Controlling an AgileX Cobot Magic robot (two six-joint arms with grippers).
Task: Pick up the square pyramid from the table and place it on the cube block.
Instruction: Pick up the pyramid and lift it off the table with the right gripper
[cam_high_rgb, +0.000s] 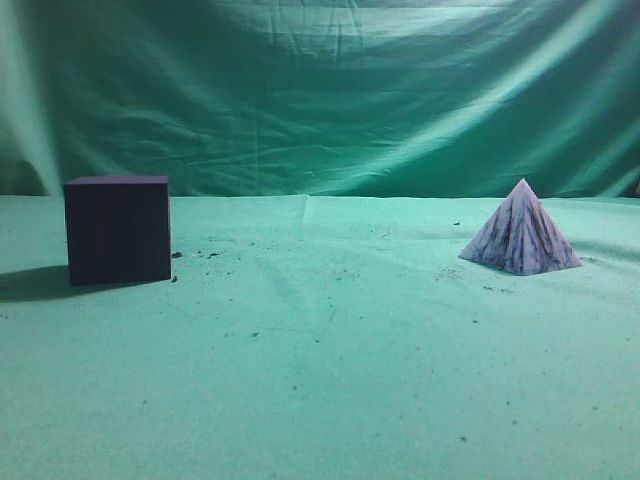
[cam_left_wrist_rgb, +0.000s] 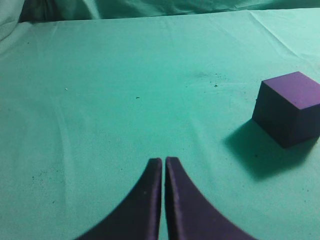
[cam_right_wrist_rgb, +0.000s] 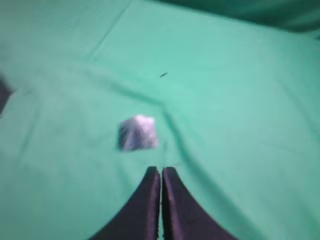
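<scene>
The square pyramid (cam_high_rgb: 521, 235), whitish-lavender with dark streaks, stands on the table (cam_high_rgb: 330, 380) at the right. The cube block (cam_high_rgb: 118, 229), very dark purple, stands at the left, far from the pyramid. Neither gripper shows in the exterior view. In the left wrist view my left gripper (cam_left_wrist_rgb: 163, 160) is shut and empty above bare cloth, with the cube (cam_left_wrist_rgb: 290, 107) ahead to its right. In the right wrist view my right gripper (cam_right_wrist_rgb: 160, 170) is shut and empty, high above the cloth, with the pyramid (cam_right_wrist_rgb: 137, 133) blurred just ahead to its left.
Small dark crumbs (cam_high_rgb: 205, 254) lie on the wrinkled green cloth near the cube and across the middle. A draped green backdrop (cam_high_rgb: 320, 90) hangs behind the table. A dark edge of the cube (cam_right_wrist_rgb: 4, 95) shows at the left of the right wrist view.
</scene>
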